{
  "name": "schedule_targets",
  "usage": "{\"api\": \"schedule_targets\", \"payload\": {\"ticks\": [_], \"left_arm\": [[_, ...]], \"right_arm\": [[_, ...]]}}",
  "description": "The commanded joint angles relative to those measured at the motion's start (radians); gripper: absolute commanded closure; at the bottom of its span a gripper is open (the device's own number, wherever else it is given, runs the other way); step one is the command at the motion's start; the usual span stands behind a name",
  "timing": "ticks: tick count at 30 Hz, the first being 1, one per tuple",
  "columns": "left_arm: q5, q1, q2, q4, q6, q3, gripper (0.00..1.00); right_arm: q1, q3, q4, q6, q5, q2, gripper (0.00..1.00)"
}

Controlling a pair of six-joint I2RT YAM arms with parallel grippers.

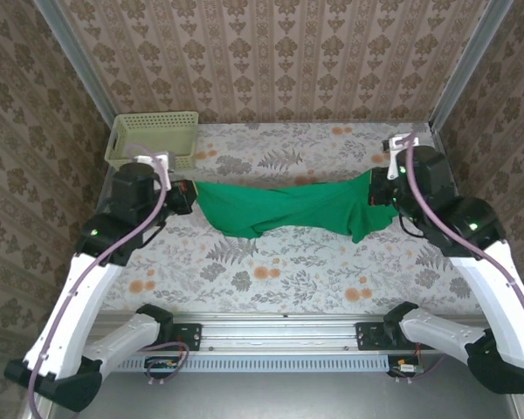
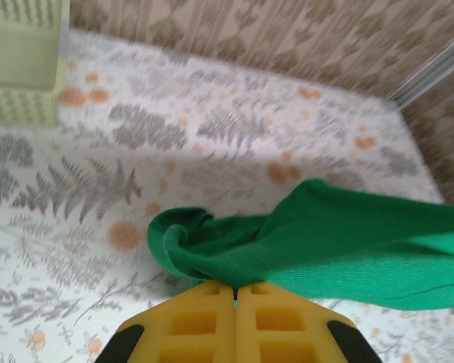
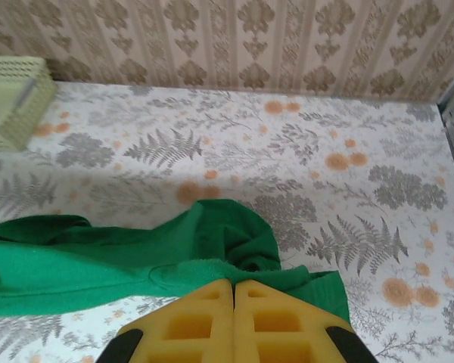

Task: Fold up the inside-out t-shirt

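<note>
The green inside-out t-shirt hangs stretched in a band across the middle of the table, held at both ends. My left gripper is shut on its left end; in the left wrist view the cloth bunches at the yellow fingertips and runs off to the right. My right gripper is shut on the right end, where a flap droops down. The right wrist view has the shirt pinched at the closed tips and trailing left.
A pale yellow-green basket stands at the table's far left corner, just behind the left arm. The floral tablecloth lies flat under the shirt. Patterned walls close in the back and sides.
</note>
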Motion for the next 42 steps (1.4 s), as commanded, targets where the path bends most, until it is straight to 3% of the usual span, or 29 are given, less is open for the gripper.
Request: {"api": "schedule_targets", "payload": {"ticks": [1,5,9,13,18,22,27,32,34,36,38,42], "left_arm": [[0.05,-0.035,-0.078,-0.067,0.039,0.123,1.0],[0.108,-0.059,-0.161,-0.016,0.047,0.213,1.0],[0.046,-0.059,-0.13,-0.051,0.081,0.271,1.0],[-0.075,-0.059,-0.031,-0.07,0.09,0.264,1.0],[-0.29,-0.028,0.19,-0.126,0.097,0.266,1.0],[-0.194,0.096,0.384,-0.061,0.07,0.191,1.0],[-0.094,0.132,0.677,0.025,0.055,0.197,1.0],[-0.132,0.167,1.008,-0.068,0.052,0.427,0.67],[-0.207,0.17,1.099,-0.219,0.046,0.548,0.51],[-0.264,0.148,1.09,-0.267,0.064,0.547,0.44],[-0.301,0.107,0.981,-0.218,0.062,0.405,0.37],[-0.269,0.024,0.712,-0.124,-0.001,0.094,0.32]], "right_arm": [[0.004,0.147,-0.105,-0.038,-0.06,-0.043,1.0],[0.004,0.357,-0.196,-0.052,-0.081,-0.03,1.0],[0.004,0.488,-0.204,-0.078,-0.072,0.014,1.0],[0.004,0.521,-0.159,-0.111,-0.021,0.101,1.0],[0.0,0.516,-0.116,-0.16,0.131,0.303,1.0],[-0.052,0.456,-0.058,-0.181,0.116,0.493,1.0],[-0.115,0.432,0.015,-0.181,0.032,0.769,1.0],[-0.189,0.72,-0.126,-0.08,0.1,1.133,0.56],[-0.222,0.802,-0.22,-0.024,0.058,1.197,0.51],[-0.22,0.685,-0.182,-0.021,0.049,1.14,0.48],[-0.2,0.447,-0.059,-0.024,0.027,0.999,0.43],[-0.192,0.042,0.108,0.049,-0.117,0.734,0.39]]}}
